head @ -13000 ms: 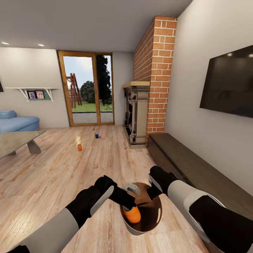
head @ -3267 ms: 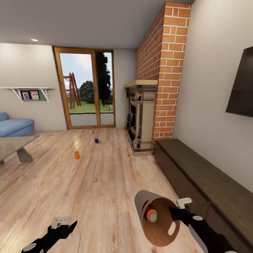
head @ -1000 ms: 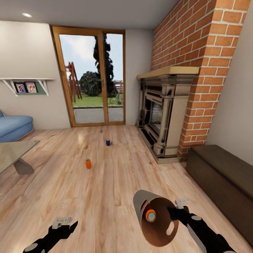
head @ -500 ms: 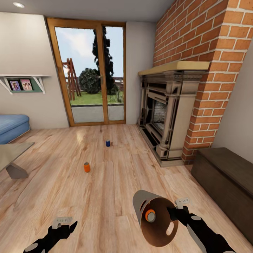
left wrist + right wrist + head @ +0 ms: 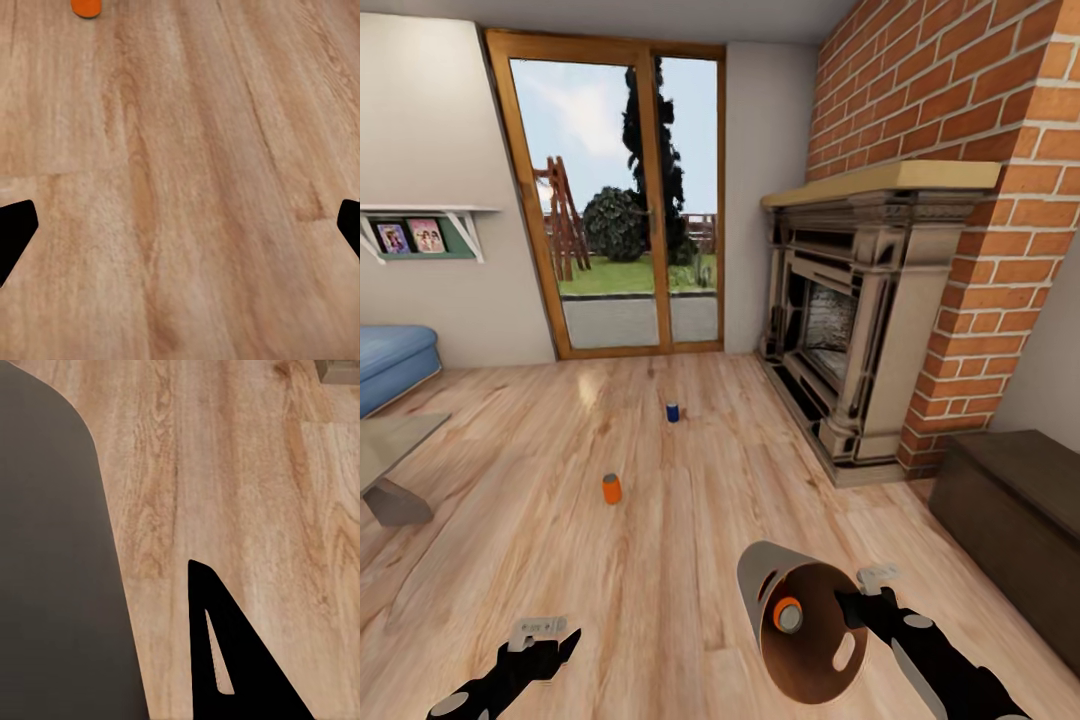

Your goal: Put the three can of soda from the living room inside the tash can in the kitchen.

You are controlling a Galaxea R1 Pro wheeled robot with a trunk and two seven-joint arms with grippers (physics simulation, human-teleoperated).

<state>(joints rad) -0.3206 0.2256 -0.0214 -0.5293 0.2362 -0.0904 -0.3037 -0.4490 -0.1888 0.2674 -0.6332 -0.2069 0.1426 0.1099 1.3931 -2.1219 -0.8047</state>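
Note:
In the living room, an orange can of soda (image 5: 612, 488) stands on the wood floor ahead, and a dark blue can (image 5: 672, 412) stands farther off, toward the glass doors. Low on the right, my right gripper (image 5: 857, 603) is shut on the rim of the trash can (image 5: 756, 578), which is tipped with its mouth toward the camera. Another orange can (image 5: 788, 614) lies inside it. The right wrist view has the trash can's dark wall (image 5: 52, 570) beside one finger (image 5: 225, 660). My left gripper (image 5: 546, 640) hangs open and empty low on the left, and the orange can (image 5: 86, 7) sits beyond its fingertips (image 5: 15, 225).
An ornate fireplace (image 5: 850, 330) and a red brick chimney (image 5: 960, 100) stand on the right, with a dark low cabinet (image 5: 1010, 500) nearer along that wall. A grey coffee table (image 5: 390, 450) and a blue sofa (image 5: 390, 360) are on the left. Wood-framed glass doors (image 5: 620, 200) lie ahead.
The whole view has moved forward and slightly left, so the fireplace and the floor cans look closer. Both arms and the trash can keep their places in the picture.

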